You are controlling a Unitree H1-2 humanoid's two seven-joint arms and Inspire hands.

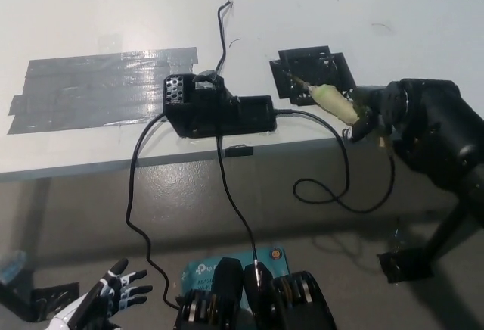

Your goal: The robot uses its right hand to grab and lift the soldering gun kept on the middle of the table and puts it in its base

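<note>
The soldering gun (330,101), with a cream handle and a thin metal tip, is held in my black right hand (382,110), which is shut on its rear end. Its tip points up-left over the black base plate (310,73) lying on the white table, near the plate's left edge. A black cable (340,171) runs from the gun down off the table edge and loops back to the black control box (219,110). My white left hand (102,300) hangs low at the bottom left, below the table, fingers apart and holding nothing.
A patch of grey tape (98,88) covers the table's left part. A thin wire (223,31) runs from the box toward the table's back. The table's front edge (113,165) crosses the picture. A teal box (212,266) and a black stand foot (404,263) are on the floor.
</note>
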